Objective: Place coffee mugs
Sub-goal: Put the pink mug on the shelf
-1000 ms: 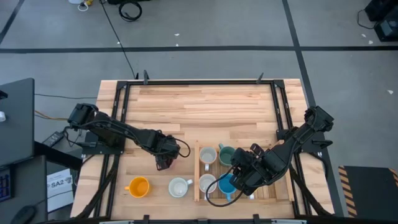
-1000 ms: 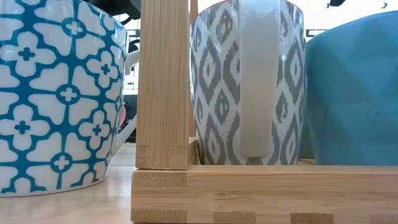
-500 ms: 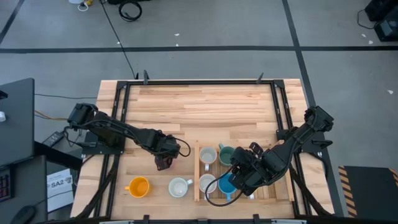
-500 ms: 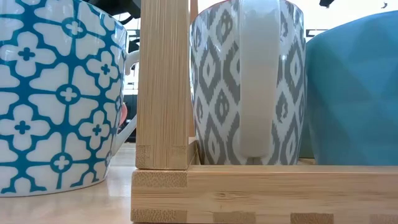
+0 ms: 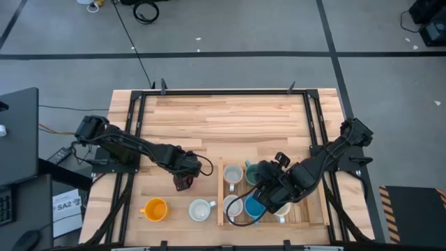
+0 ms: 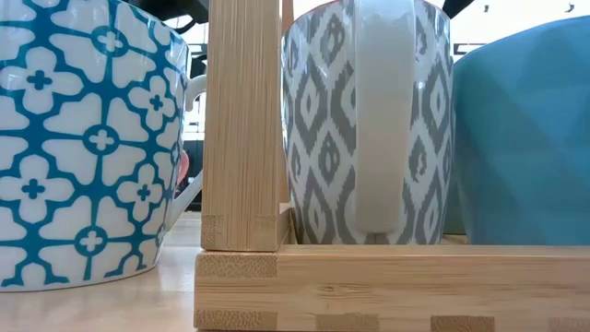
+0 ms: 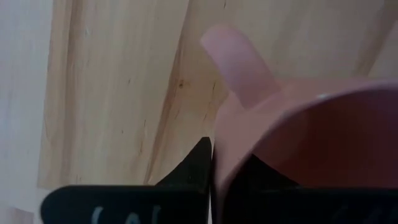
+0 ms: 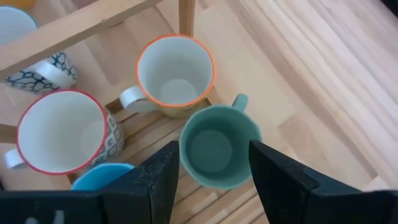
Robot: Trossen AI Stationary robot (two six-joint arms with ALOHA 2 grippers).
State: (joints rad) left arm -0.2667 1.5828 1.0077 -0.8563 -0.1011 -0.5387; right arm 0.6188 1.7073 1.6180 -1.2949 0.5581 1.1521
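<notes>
My left gripper (image 5: 182, 181) points down left of the wooden tray (image 5: 273, 222) and is shut on a pink mug (image 7: 311, 124), whose handle (image 7: 239, 68) sticks out past the fingers. My right gripper (image 8: 214, 163) hangs open over the tray. Its fingers stand on either side of a green mug (image 8: 217, 146) below them, without touching it. The tray also holds an orange-rimmed white mug (image 8: 175, 71), a red-rimmed grey-patterned mug (image 8: 62, 134) and a blue mug (image 5: 253, 207). An orange mug (image 5: 154, 209) and a blue-patterned white mug (image 5: 201, 209) stand on the table near its front edge. My left gripper has the pink mug's rim wall (image 7: 221, 146) beside the handle, with one finger outside the mug and one inside. The fingers come from above, pointing down. The mug is upright with its mouth up. Whether its base is on the table does not show.
The tray's upright post (image 6: 241, 120) and front rail (image 6: 387, 277) fill the low view, between the blue-patterned mug (image 6: 83, 138) and the grey-patterned mug (image 6: 359, 120). Bare wooden table (image 5: 230, 118) lies toward the far edge.
My right gripper has turned about its wrist over the tray and edged a little toward the table's left, staying open. My left arm has kept its place over the pink mug.
</notes>
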